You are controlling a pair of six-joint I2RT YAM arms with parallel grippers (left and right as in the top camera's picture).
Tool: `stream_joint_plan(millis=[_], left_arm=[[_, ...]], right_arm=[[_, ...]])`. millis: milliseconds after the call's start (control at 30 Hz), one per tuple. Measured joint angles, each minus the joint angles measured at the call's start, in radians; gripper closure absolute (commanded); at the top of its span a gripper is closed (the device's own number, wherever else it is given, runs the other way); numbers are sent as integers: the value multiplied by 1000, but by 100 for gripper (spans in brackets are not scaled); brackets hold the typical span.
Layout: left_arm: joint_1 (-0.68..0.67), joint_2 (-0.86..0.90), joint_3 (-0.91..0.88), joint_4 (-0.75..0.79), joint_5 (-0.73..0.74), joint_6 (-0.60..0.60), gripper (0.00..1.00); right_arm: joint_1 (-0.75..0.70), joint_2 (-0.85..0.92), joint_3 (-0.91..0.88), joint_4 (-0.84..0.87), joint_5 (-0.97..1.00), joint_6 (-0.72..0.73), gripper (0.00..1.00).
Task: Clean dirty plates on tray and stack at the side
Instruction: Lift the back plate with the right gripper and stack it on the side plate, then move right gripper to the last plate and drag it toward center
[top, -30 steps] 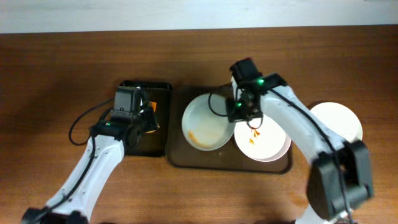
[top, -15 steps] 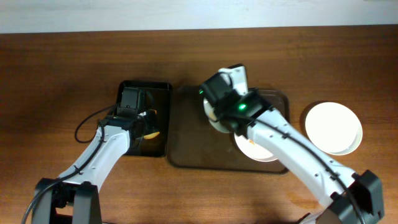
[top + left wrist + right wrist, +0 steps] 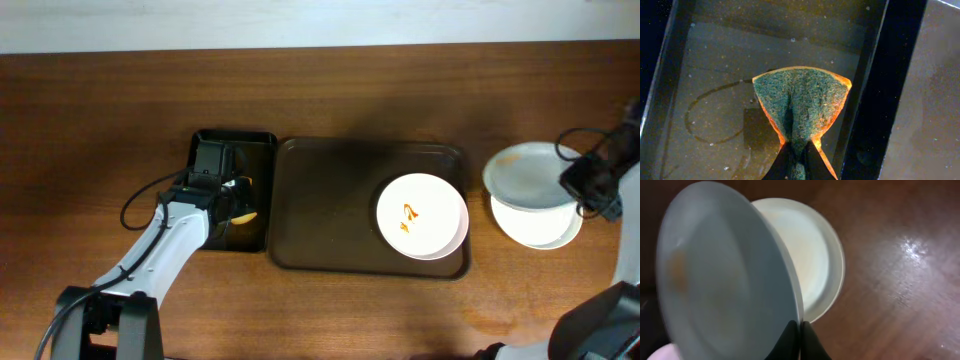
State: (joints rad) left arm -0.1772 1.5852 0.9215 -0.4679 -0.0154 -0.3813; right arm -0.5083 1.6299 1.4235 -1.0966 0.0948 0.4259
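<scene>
The dark brown tray [image 3: 330,210] holds one white plate [image 3: 421,216] with orange sauce smears at its right end. My right gripper [image 3: 583,181] is shut on the rim of a second white plate [image 3: 527,175] and holds it tilted over a third plain white plate [image 3: 545,226] on the table right of the tray. In the right wrist view the held plate [image 3: 725,275] shows a faint orange smudge, with the lower plate [image 3: 812,260] behind it. My left gripper [image 3: 799,157] is shut on a green and orange sponge [image 3: 800,102] over the narrow black tray [image 3: 235,150].
The narrow black tray [image 3: 705,115] has a wet floor with a ring mark. Bare wooden table [image 3: 100,120] lies around both trays. A cable loops beside my left arm [image 3: 150,200].
My right gripper carried a plate off the brown tray to the right, over the plate on the table. My left gripper shifted slightly over the black tray, then held still.
</scene>
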Motion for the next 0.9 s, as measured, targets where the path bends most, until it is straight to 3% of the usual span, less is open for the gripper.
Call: stream_joint_plan(millis=[67, 100, 133, 167, 200, 233, 433, 567, 700, 800, 900], left_arm=[[0, 0, 0, -1, 0, 0, 100], [0, 0, 0, 0, 0, 0, 100], [0, 0, 0, 0, 0, 0, 100], [0, 0, 0, -1, 0, 0, 100], [0, 0, 0, -1, 0, 0, 100], [0, 0, 0, -1, 0, 0, 100], [0, 0, 0, -1, 0, 0, 100], [0, 0, 0, -1, 0, 0, 100], [0, 0, 0, -5, 0, 0, 100], [0, 1, -1, -7, 0, 0, 100], [0, 1, -1, -7, 0, 0, 100]], right_arm=[[-68, 24, -42, 31, -7, -4, 96], [-85, 33, -58, 35, -7, -6, 91], [-90, 39, -69, 40, -7, -7, 76], [-90, 47, -74, 44, -11, -8, 53], [-90, 50, -74, 48, -15, -8, 44], [-90, 50, -74, 50, -23, -16, 41], [-64, 50, -74, -48, -333, -191, 41], [110, 50, -130, -100, -433, -320, 42], [231, 54, -331, -20, -452, -317, 45], [255, 56, -415, 72, -452, -286, 60], [291, 56, -465, 166, -452, -257, 61]])
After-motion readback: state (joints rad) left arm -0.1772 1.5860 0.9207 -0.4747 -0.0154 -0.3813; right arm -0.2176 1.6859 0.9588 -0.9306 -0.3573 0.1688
